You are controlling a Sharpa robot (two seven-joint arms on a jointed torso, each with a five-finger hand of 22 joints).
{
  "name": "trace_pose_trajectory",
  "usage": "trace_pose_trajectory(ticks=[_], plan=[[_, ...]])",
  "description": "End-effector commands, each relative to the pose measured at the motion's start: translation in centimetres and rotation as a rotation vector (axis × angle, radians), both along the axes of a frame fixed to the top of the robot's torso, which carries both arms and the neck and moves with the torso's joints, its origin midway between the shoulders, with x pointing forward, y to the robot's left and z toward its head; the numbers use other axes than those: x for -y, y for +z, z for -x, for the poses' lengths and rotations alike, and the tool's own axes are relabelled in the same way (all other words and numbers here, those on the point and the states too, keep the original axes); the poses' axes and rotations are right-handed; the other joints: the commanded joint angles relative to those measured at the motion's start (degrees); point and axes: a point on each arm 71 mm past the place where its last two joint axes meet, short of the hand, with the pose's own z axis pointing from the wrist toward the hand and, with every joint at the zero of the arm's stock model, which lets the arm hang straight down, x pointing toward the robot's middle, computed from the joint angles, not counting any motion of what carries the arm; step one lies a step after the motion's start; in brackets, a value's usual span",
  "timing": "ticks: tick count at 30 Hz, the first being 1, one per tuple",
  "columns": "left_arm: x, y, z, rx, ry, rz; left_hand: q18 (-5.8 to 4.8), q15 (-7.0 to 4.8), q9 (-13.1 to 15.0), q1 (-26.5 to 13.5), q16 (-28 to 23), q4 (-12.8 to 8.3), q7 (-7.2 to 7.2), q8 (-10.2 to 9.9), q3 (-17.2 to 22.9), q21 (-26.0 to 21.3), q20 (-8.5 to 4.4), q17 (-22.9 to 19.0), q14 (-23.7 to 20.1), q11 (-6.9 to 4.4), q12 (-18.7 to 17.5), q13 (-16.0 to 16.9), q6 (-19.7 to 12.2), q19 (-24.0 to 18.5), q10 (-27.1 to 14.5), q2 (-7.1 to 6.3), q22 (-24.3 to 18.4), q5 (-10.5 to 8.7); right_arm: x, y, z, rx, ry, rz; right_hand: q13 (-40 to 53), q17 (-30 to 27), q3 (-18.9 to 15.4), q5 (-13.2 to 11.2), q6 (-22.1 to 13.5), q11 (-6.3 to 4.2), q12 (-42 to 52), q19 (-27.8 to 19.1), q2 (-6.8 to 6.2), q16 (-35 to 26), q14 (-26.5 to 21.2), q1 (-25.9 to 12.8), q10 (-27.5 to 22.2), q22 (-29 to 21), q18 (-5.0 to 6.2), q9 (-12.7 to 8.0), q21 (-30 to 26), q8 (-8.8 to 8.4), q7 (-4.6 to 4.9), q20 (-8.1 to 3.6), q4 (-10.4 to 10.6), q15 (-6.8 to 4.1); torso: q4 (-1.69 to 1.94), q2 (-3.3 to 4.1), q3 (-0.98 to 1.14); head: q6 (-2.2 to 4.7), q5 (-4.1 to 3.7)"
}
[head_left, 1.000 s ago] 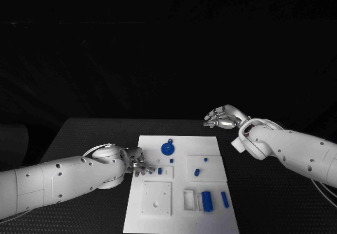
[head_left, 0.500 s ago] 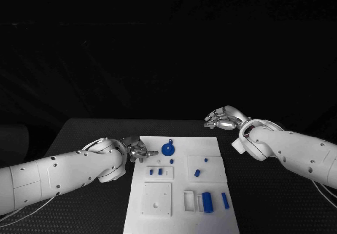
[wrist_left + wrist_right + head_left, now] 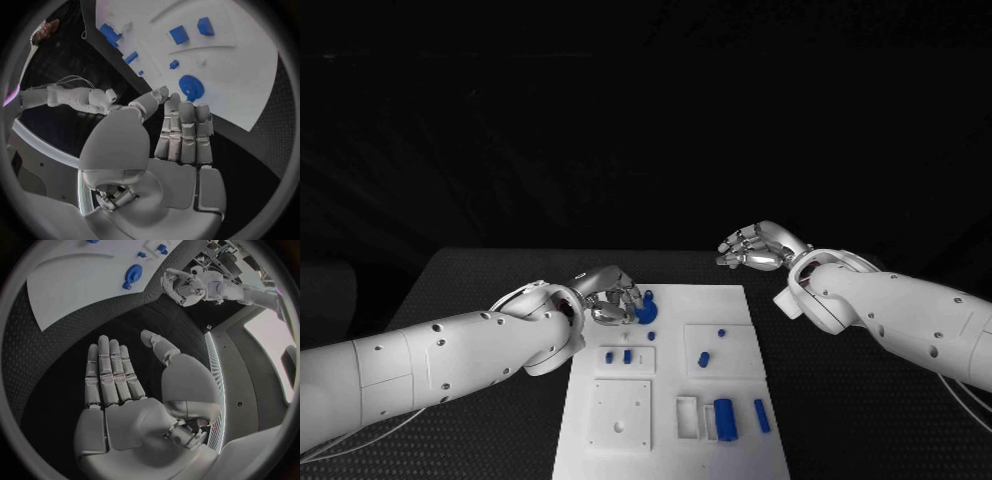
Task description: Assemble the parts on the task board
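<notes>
Since a second ago my left hand [image 3: 609, 297] has travelled up along the left edge of the task board [image 3: 678, 440], from beside the small recessed block to the far end, and now sits just beside the round blue part [image 3: 646, 309]. From the left wrist camera its fingers [image 3: 185, 131] are bent and together with the thumb tip close to the index fingertip, gripping nothing; their tips lie near the round blue part [image 3: 190, 88] without touching it as far as I can tell. My right hand [image 3: 759, 246] has kept its place over the black worktop [image 3: 473, 275] off the board's far right corner; the right wrist camera shows it flat and open [image 3: 115, 385], empty. On the board I see two short blue pegs [image 3: 619, 356] in a recess left of centre, a small blue piece [image 3: 705, 357] right of centre, and a blue cylinder [image 3: 724, 416] with a thinner blue bar [image 3: 762, 415] beside it at the near end. I can read no writing, label or brand anywhere.
</notes>
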Motion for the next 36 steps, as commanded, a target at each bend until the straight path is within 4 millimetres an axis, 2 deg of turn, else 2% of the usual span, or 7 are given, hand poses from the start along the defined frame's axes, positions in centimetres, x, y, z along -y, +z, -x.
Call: trace_pose_trajectory(ticks=[1, 4, 6, 15, 25, 29, 36], plan=[[1.9, 0.7, 0.6, 0.170, -0.192, -0.084, -0.31, 0.68, -0.5, -0.5, -0.3, -1.1, -0.02, -0.5, 0.5, -0.3, -3.85, -0.2, -0.1, 0.68, -2.3, -1.2, 0.2, -0.2, -0.5, -1.02, 0.0, -0.70, -0.2, 0.0, 0.0, 0.003, 0.015, 0.002, -0.1, 0.1, -0.2, 0.3, -0.4, 0.23, 0.2, -0.5, 0.26, -0.4, -0.4, -0.4, 0.0, 0.1, -0.39, -0.1, -0.4, 0.03, 0.10, 0.06, -0.1, -0.04, -0.02, 0.02, 0.01, 0.14, 0.08], [2.9, 0.5, 0.7, 0.208, -0.246, -0.152, 0.10, 1.04, -0.9, -0.2, -0.2, -2.2, -0.08, -0.7, 1.2, -0.4, -3.42, -0.2, 0.0, 1.12, -4.5, -2.1, 0.6, 0.0, -0.4, -1.24, 0.2, -0.61, -0.3, 0.0, 0.0, 0.003, 0.018, 0.001, -0.1, 0.1, -0.2, 0.3, -0.4, 0.23, 0.2, -0.5, 0.28, -0.4, -0.4, -0.4, 0.0, 0.1, -0.39, -0.1, -0.4, 0.04, 0.10, 0.06, -0.1, -0.04, -0.04, 0.05, 0.01, 0.17, -0.04], [3.7, 0.2, 0.6, 0.218, -0.276, -0.206, 0.35, 1.53, -1.2, 0.6, -0.2, -2.7, -0.07, -1.0, 1.9, -0.4, -3.01, -0.3, 0.0, 1.69, -6.7, -3.1, 0.8, 0.0, -1.2, -1.41, 0.4, 1.13, -0.4, 0.0, 0.0, 0.003, 0.019, 0.001, -0.1, 0.1, -0.2, 0.3, -0.4, 0.23, 0.2, -0.5, 0.28, -0.4, -0.4, -0.4, 0.0, 0.1, -0.39, -0.1, -0.4, 0.04, 0.10, 0.06, -0.1, -0.04, -0.09, 0.09, -0.03, 0.23, -0.08], [5.4, -1.0, 0.7, 0.212, -0.337, -0.348, 0.92, 2.20, -2.0, 0.5, 0.2, -2.5, 0.18, -1.9, 1.7, -0.4, -2.26, -0.1, -0.2, 2.37, -10.0, -4.9, 0.3, 0.0, -1.7, -2.06, 0.9, 0.87, -0.5, 0.0, 0.1, 0.003, 0.021, 0.000, -0.1, 0.1, -0.2, 0.3, -0.4, 0.24, 0.2, -0.5, 0.28, -0.4, -0.4, -0.4, 0.0, 0.1, -0.39, -0.1, -0.4, 0.05, 0.10, 0.08, -0.1, -0.04, -0.01, 0.07, -0.04, 0.11, -0.24], [5.9, -2.5, 0.6, 0.175, -0.337, -0.392, 1.60, 3.23, -3.5, -1.1, 0.6, -1.1, 0.64, -3.6, 1.7, -0.5, -1.30, -0.1, -0.5, 3.46, -13.7, -7.3, -2.0, 0.2, -4.1, -3.28, 1.3, 0.15, -0.6, 0.0, 0.1, 0.002, 0.024, -0.001, -0.1, 0.1, -0.2, 0.3, -0.4, 0.25, 0.2, -0.5, 0.27, -0.4, -0.4, -0.4, 0.0, 0.1, -0.40, -0.1, -0.4, 0.05, 0.11, 0.09, -0.1, -0.03, -0.06, 0.12, -0.10, -0.05, -0.45], [5.9, -2.7, 0.5, 0.178, -0.331, -0.401, 1.79, 3.36, -3.7, -1.1, 0.7, -0.7, 0.65, -3.8, 1.8, -0.5, -1.15, 0.0, -0.5, 3.59, -14.2, -7.8, -2.3, 0.2, -4.2, -3.37, 1.4, 0.12, -0.6, 0.0, 0.1, 0.002, 0.025, -0.002, -0.1, 0.1, -0.2, 0.3, -0.4, 0.26, 0.2, -0.5, 0.27, -0.4, -0.4, -0.4, 0.0, 0.1, -0.40, -0.1, -0.4, 0.06, 0.11, 0.09, 0.0, -0.03, 0.03, 0.07, -0.06, -0.20, -0.62], [5.7, -3.0, 0.0, 0.184, -0.314, -0.409, 1.91, 3.43, -3.8, -1.0, 0.8, -0.6, 0.73, -3.8, 2.0, -0.5, -1.06, 0.0, -0.5, 3.67, -14.5, -8.1, -2.3, 0.3, -4.3, -3.21, 1.5, 0.36, -0.7, 0.0, 0.1, 0.001, 0.027, -0.003, -0.1, 0.1, -0.2, 0.3, -0.4, 0.26, 0.2, -0.5, 0.27, -0.4, -0.4, -0.4, 0.0, 0.1, -0.40, -0.1, -0.4, 0.06, 0.11, 0.10, 0.0, -0.03, 0.05, 0.04, -0.10, -0.26, -0.82]])
